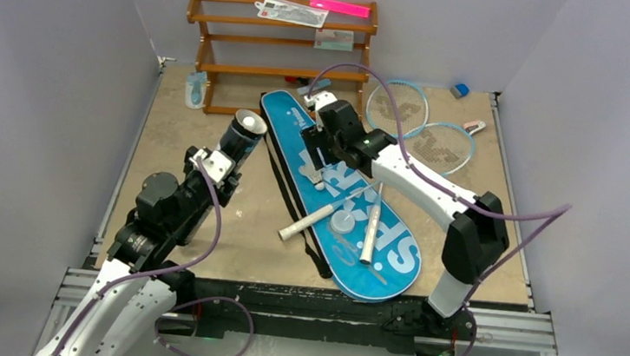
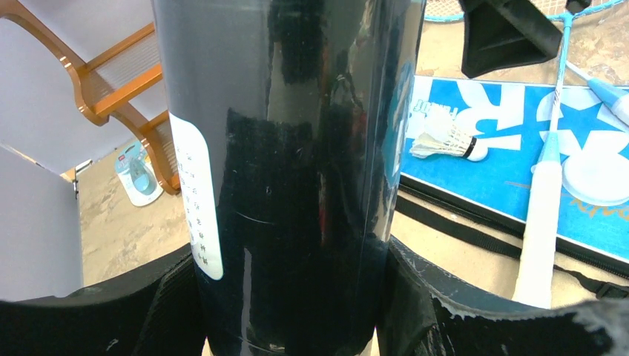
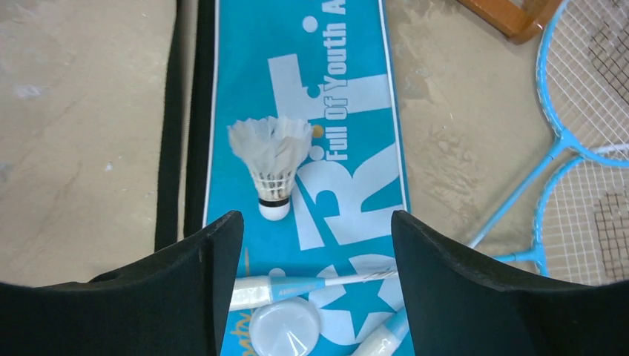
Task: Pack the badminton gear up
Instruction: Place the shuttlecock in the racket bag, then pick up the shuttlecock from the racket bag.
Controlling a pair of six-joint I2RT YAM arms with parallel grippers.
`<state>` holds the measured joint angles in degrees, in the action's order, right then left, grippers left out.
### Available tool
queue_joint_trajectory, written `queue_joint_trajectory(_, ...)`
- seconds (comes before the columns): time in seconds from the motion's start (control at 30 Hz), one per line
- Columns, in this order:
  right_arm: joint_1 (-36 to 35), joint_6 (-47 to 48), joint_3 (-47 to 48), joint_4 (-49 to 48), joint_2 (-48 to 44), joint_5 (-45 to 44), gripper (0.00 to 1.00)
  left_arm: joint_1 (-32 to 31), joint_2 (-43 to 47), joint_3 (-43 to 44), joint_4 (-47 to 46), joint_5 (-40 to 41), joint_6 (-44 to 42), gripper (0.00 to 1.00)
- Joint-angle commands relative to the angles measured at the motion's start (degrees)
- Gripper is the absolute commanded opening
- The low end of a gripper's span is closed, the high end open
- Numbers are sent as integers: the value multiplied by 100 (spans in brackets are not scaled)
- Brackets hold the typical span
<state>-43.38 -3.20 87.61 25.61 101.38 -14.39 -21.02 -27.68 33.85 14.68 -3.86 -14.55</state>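
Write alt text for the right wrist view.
A white feather shuttlecock lies on a blue white-lettered racket bag, beyond the open black fingers of the right gripper. Two light-blue-framed racket heads lie at right.

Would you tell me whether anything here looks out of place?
Yes: a white feather shuttlecock lies tipped on its side on the blue racket-shaped bag, near a round whitish disc and two white racket handles, all on top of it rather than inside.

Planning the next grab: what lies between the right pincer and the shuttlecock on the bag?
Nothing but bare bag: in the right wrist view the shuttlecock lies just ahead of the open right pincer, with no other thing between them.
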Motion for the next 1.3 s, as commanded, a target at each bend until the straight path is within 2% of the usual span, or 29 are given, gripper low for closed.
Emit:
queue_joint_trajectory(0.0,90,91,-757,-990,-449,599,76,45,21,9,-367,-57,-76,15)
queue_joint_trajectory(0.23,189,-76,-2308,-2412,-1028,1407,74,45,-125,63,-351,-221,-92,15)
queue_joint_trajectory(0.47,188,-350,-3522,-4159,-1213,1656,72,45,-71,21,-363,-417,-134,15)
queue_joint_trajectory(0.73,189,-264,-4024,-5505,-843,946,66,45,-62,20,-369,-432,-139,15)
queue_joint_trajectory(1.27,189,-371,-4004,-5901,-3,1181,57,45,-145,26,-396,-498,-171,15)
